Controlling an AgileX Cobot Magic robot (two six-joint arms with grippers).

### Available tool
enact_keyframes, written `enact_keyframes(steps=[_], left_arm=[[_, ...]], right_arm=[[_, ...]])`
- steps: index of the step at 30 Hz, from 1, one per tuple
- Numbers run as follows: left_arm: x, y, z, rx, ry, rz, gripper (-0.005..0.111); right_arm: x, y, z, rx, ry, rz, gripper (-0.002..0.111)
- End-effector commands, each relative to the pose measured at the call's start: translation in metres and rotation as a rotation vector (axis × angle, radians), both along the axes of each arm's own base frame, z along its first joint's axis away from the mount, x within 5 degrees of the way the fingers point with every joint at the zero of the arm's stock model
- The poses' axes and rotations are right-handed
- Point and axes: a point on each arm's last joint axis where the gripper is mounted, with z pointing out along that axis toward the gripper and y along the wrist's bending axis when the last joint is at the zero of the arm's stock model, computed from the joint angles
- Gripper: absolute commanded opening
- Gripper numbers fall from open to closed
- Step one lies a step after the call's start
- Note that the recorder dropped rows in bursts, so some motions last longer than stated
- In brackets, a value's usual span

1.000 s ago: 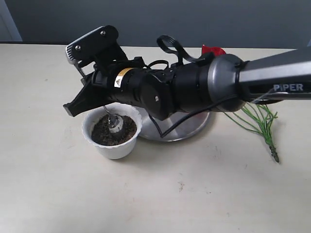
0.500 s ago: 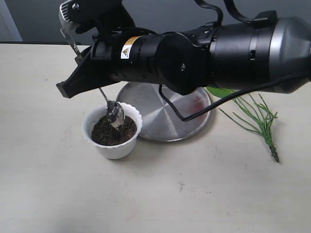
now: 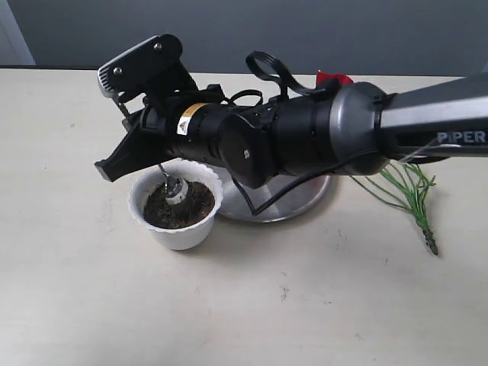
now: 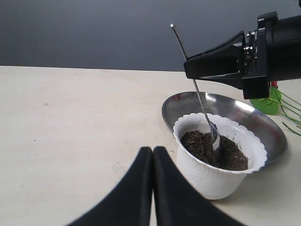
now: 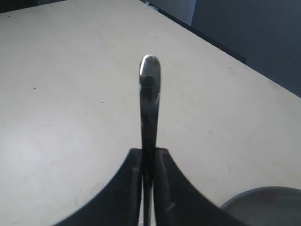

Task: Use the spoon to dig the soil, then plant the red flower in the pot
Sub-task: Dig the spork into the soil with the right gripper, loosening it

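Observation:
The white scalloped pot (image 3: 180, 232) holds dark soil (image 3: 200, 207). My right gripper (image 3: 107, 168) reaches across from the right and is shut on the handle of the silver spoon (image 3: 176, 190), whose bowl is sunk in the soil. In the right wrist view the spoon handle (image 5: 150, 89) sticks out between the closed fingers (image 5: 134, 169). The red flower's petals (image 3: 334, 78) peek from behind the arm, and its green stems (image 3: 408, 191) lie at the right. My left gripper (image 4: 153, 150) is shut on nothing, well away from the pot (image 4: 211, 176), and is hidden from the exterior view.
A shiny steel plate (image 3: 293, 206) lies right behind the pot, mostly covered by the right arm. The same plate (image 4: 256, 122) and a green leaf (image 4: 265, 104) show in the left wrist view. Bare beige table lies in front of and left of the pot.
Half a second ago the right arm was slightly lower with the spoon bowl in the soil. It has risen slightly and the bowl is still in the soil.

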Motion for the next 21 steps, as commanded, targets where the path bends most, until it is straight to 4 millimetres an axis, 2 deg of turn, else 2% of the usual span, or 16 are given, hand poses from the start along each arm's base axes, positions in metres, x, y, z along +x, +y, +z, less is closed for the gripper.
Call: enact_keyframes(steps=[1,6,8,13,21], left_arm=[[0.0,0.0,0.0,-0.004,-0.007,-0.008,0.0],[0.0,0.0,0.0,-0.004,-0.007,-0.008,0.0],[0.0,0.0,0.0,-0.004,-0.007,-0.008,0.0],[0.0,0.0,0.0,-0.004,-0.007,-0.008,0.0],[0.0,0.0,0.0,-0.004,-0.007,-0.008,0.0]], right_arm=[[-0.001,-0.004,0.024,0.058,-0.059,0.003,-0.001],[-0.01,-0.015,0.057,0.076,-0.06,0.021,-0.001],[-0.014,-0.019,0.061,0.055,-0.038,0.031,-0.001],[-0.016,-0.019,0.047,-0.031,0.028,0.051,-0.001],[0.0,0.0,0.001,-0.01,-0.025,0.016,-0.001]])
